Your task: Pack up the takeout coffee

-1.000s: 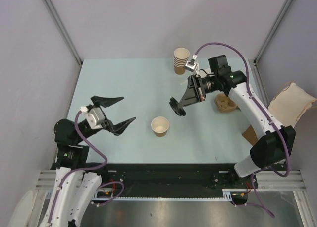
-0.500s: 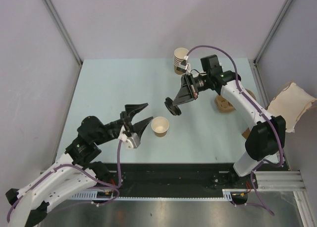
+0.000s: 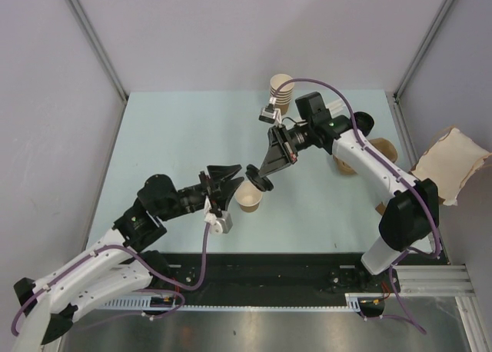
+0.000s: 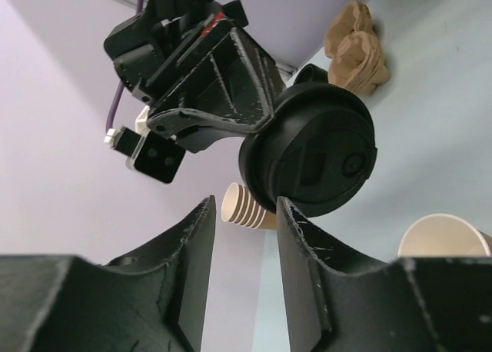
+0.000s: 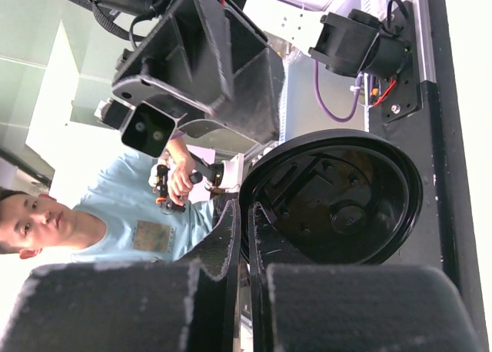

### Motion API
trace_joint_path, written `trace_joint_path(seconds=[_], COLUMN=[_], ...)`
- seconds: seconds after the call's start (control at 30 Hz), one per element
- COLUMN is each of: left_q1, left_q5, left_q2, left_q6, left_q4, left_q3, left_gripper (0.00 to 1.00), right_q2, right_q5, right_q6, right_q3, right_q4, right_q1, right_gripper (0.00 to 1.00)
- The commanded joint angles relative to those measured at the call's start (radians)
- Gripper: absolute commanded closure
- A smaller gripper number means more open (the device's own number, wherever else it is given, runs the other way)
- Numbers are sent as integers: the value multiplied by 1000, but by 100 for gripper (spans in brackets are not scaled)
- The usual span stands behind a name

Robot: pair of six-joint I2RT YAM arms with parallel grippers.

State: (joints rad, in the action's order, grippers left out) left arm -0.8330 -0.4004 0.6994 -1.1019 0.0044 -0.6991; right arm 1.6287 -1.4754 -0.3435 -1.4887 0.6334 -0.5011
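A lidless tan paper cup [image 3: 248, 201] stands on the table near the front middle; its rim shows in the left wrist view [image 4: 446, 237]. My right gripper [image 3: 262, 175] is shut on the rim of a round black lid [image 3: 260, 184] and holds it tilted well above the cup. The lid also shows in the left wrist view [image 4: 311, 156] and the right wrist view [image 5: 338, 194]. My left gripper [image 3: 232, 183] is open and empty, just left of the cup, its fingers pointing at the lid.
A stack of lidless tan cups [image 3: 281, 92] stands at the back of the table. A brown pulp cup tray [image 3: 344, 166] lies right of the middle, partly under my right arm. A brown paper bag [image 3: 450, 161] sits at the right edge.
My left arm has swung right, bringing its open gripper up beside the cup. My right gripper has carried the lid forward and left, slightly down, still well above the cup.
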Motion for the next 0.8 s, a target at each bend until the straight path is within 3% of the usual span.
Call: trace_joint_path(seconds=[0.0,0.77], left_q1=[-23,-60], left_q5=[-31,1], left_q2=[-1,18], left_q6=[-61,-61], left_q4=[-26,17], left_q3=[18,13], left_gripper=[59,84], right_q2=[2,17], right_q5=[-180,-180], right_q6=[4,23], right_q3=[-4,-4], right_q4=[-21,-6], right_q1=[-19,-82], right_gripper=[100,100])
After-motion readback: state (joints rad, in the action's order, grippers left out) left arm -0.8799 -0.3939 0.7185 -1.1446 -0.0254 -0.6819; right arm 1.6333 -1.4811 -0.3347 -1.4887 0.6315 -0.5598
